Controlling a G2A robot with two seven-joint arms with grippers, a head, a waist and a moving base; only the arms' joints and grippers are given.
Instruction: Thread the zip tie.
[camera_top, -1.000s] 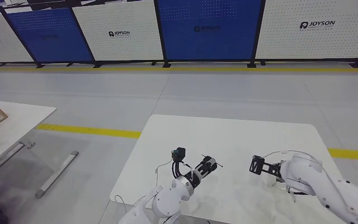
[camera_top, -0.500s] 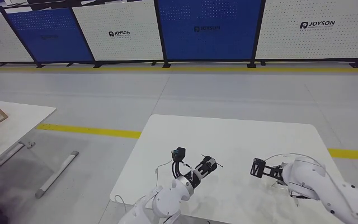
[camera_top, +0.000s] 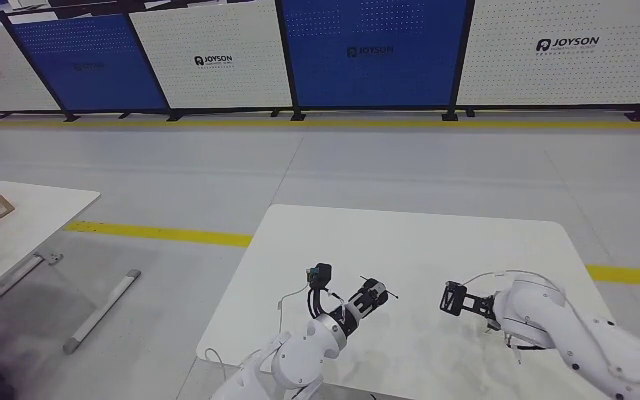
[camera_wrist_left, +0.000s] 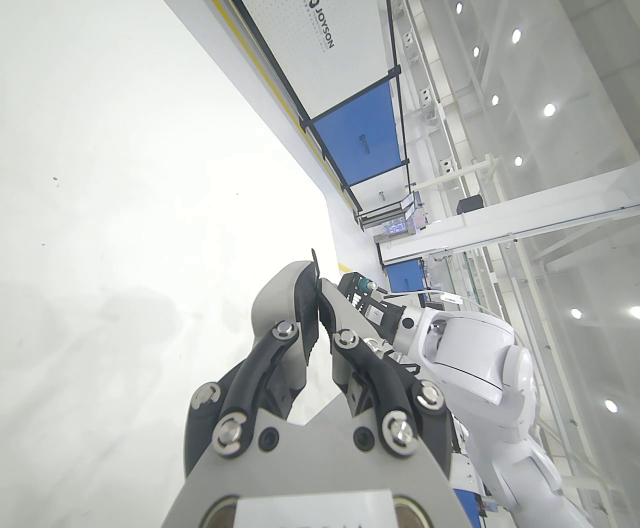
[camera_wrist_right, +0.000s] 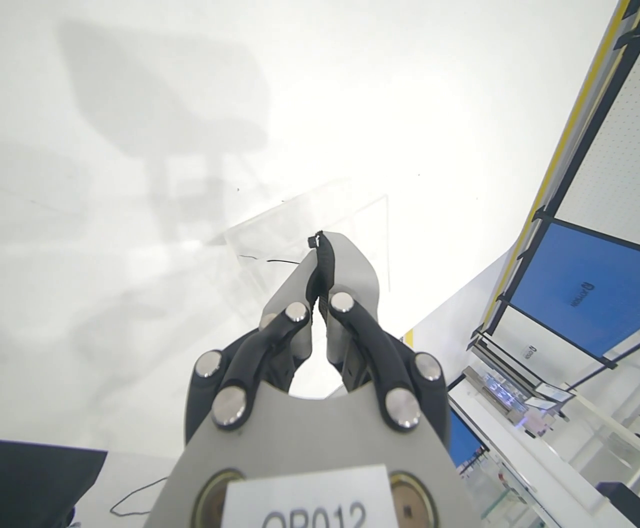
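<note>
My left gripper (camera_top: 376, 293) hovers over the front middle of the white table (camera_top: 420, 240). It is shut on a thin black zip tie (camera_wrist_left: 315, 260), whose end pokes out past the fingertips of the left gripper (camera_wrist_left: 317, 281). My right gripper (camera_top: 452, 297) hangs a short way to its right, pointing mostly down at the table. In the right wrist view the right gripper (camera_wrist_right: 322, 252) is shut on a small black zip tie piece (camera_wrist_right: 315, 241) that sticks out at the tips. The left wrist view has the right gripper (camera_wrist_left: 357, 292) just beyond the left fingertips, not touching.
A clear plastic box (camera_wrist_right: 310, 220) stands on the table beyond the right gripper, with a thin black strand (camera_wrist_right: 277, 261) at its near wall. A thin cable (camera_top: 290, 300) runs by the table's front left edge. A second white table (camera_top: 40, 215) stands far left.
The right gripper has shifted a little to the left, closer to the left gripper. The left arm has kept still.
</note>
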